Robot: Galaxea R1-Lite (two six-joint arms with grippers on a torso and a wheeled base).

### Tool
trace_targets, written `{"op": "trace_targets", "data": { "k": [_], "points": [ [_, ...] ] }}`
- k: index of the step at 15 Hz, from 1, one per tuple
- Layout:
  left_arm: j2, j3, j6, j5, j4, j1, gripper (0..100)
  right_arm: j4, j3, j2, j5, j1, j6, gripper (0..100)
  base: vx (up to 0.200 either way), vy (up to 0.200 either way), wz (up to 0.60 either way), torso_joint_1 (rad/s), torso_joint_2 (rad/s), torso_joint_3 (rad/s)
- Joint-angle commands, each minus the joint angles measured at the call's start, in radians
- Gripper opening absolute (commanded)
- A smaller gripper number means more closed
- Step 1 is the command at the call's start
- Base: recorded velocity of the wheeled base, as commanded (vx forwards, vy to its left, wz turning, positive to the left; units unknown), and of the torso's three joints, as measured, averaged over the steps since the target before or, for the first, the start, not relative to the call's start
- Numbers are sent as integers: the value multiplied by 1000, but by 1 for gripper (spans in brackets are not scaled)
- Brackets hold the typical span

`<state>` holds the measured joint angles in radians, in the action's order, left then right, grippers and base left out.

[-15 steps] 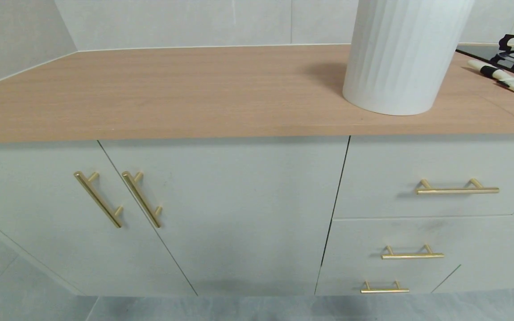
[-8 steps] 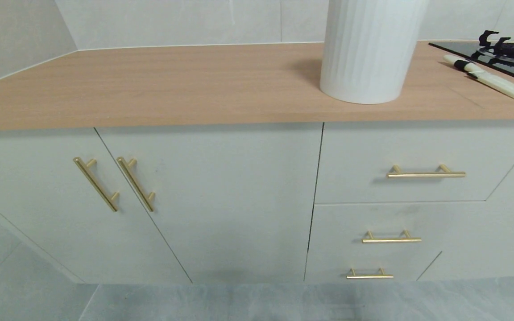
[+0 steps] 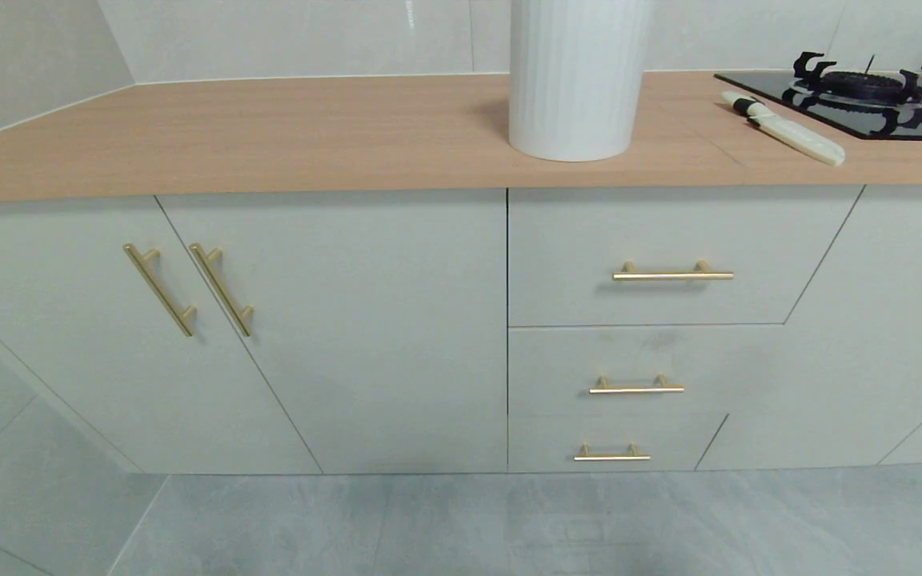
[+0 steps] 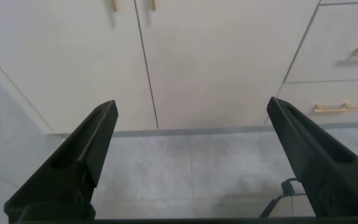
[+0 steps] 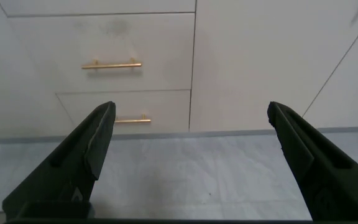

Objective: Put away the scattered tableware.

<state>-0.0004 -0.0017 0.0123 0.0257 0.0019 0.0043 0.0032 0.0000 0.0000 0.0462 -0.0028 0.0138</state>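
Observation:
On the wooden countertop a cream-handled knife with a black band lies at the right, beside the black hob. A tall white ribbed container stands left of the knife. My left gripper is open and empty, held low in front of the cabinet doors above the grey floor. My right gripper is open too, with nothing between its fingers, low before the lower drawers.
Two cabinet doors with slanted gold handles fill the left of the unit. Three drawers with gold bar handles are stacked to their right. A grey tiled floor spreads below, and a tiled wall closes the left side.
The head camera has pulled back and turned, so the whole picture shifted: the cabinet sits higher and smaller, more floor shows, and the knife and hob have come further into view.

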Motion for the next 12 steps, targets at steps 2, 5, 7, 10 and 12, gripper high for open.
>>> {"op": "trace_targets", "data": {
  "k": [2,5,7,10,12],
  "points": [
    [0,0,0,0,0,2,100,0,0,2,0,0,0,100,200,0,0,2,0,2],
    [0,0,0,0,0,2,100,0,0,2,0,1,0,100,200,0,0,6,2,4],
    [0,0,0,0,0,2,100,0,0,2,0,0,0,100,200,0,0,5,5,-2],
    [0,0,0,0,0,2,100,0,0,2,0,1,0,100,200,0,0,-1,1,1],
    [0,0,0,0,0,2,100,0,0,2,0,0,0,100,200,0,0,5,10,7]
  ]
}}
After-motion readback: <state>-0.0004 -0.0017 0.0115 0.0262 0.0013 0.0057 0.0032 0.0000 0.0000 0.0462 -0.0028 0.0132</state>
